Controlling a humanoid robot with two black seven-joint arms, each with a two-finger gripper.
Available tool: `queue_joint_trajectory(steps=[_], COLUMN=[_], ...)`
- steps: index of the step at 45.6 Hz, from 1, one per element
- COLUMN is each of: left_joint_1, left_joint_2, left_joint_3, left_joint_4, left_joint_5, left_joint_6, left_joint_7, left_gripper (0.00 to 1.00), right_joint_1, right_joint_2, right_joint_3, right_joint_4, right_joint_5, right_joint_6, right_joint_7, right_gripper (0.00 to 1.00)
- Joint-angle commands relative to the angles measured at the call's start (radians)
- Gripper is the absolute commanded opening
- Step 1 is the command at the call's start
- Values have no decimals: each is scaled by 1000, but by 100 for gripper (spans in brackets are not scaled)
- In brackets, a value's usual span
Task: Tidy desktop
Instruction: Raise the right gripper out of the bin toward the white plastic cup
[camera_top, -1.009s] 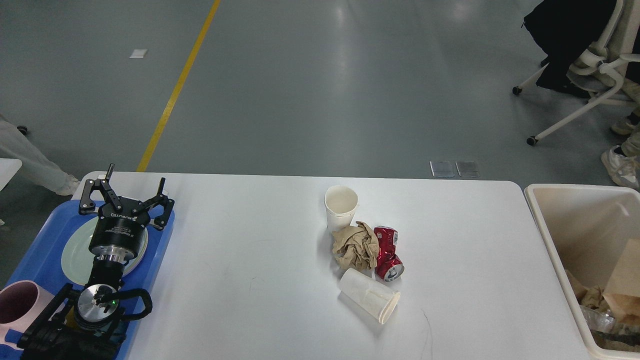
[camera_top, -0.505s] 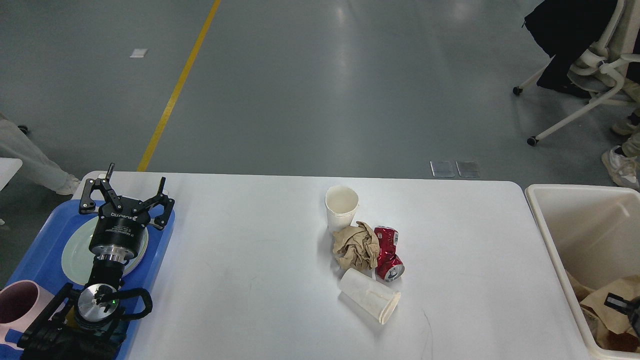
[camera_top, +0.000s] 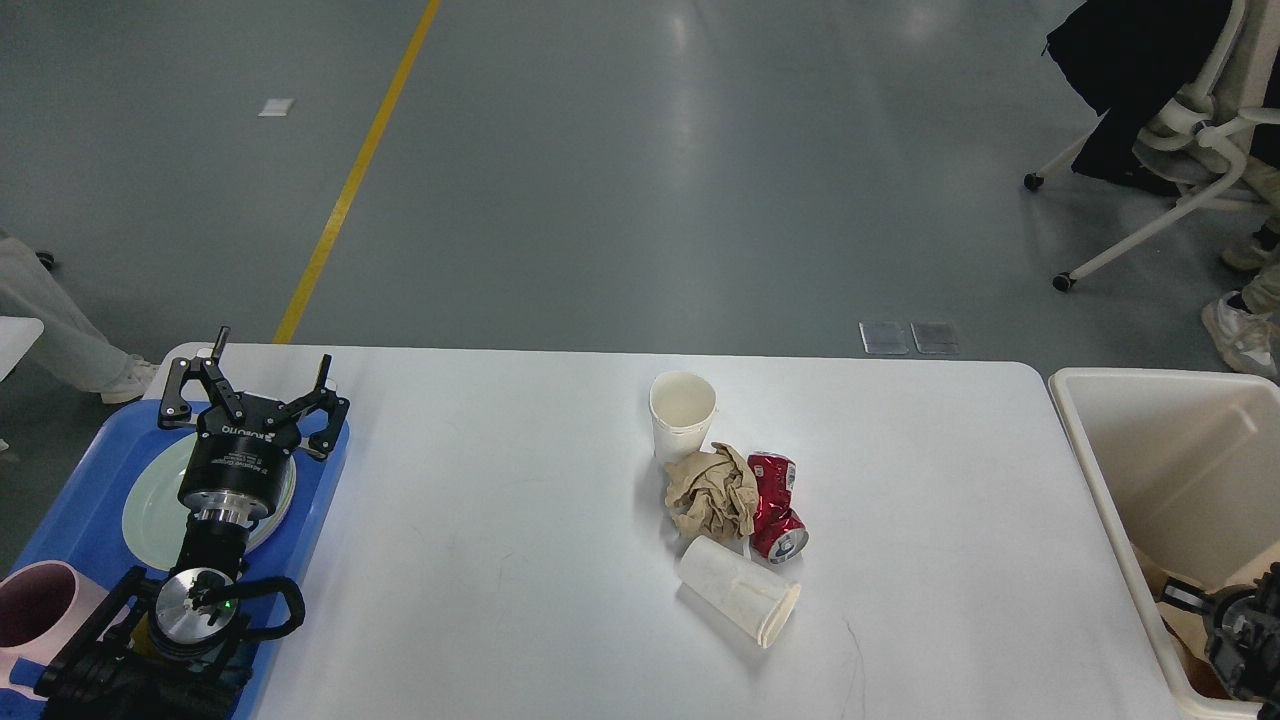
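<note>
Two pincers, left pincer (camera_top: 262, 385) over desktop's (camera_top: 520, 520) edge

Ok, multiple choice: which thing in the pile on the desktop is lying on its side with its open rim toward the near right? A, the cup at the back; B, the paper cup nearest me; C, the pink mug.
B: the near paper cup lies tipped over on the desktop, in front of the crumpled brown paper.

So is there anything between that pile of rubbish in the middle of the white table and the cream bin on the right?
Nothing visible: bare white desktop lies between the crushed red can, the tipped paper cup and the cream plastic bin. The right gripper sits inside that bin.
</note>
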Motion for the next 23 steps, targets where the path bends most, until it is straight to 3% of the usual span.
queue_joint_trajectory(steps=[1,17,23], left_joint_1=[-1,-1,-1], left_joint_2=[0,1,0], left_joint_3=[1,1,0], left_joint_4=[0,0,0], left_joint_5=[0,0,0], left_joint_6=[1,0,0], left_joint_7=[0,0,0], left_gripper=[97,97,97], right_joint_1=[-9,28,95], right_joint_2=[2,-15,-99], right_joint_3=[1,3,6], right_joint_4=[9,58,150], right_joint_5=[0,0,0], right_joint_6=[-79,-74,-74], right_joint_7=[1,4,4], right_gripper=[100,100,100])
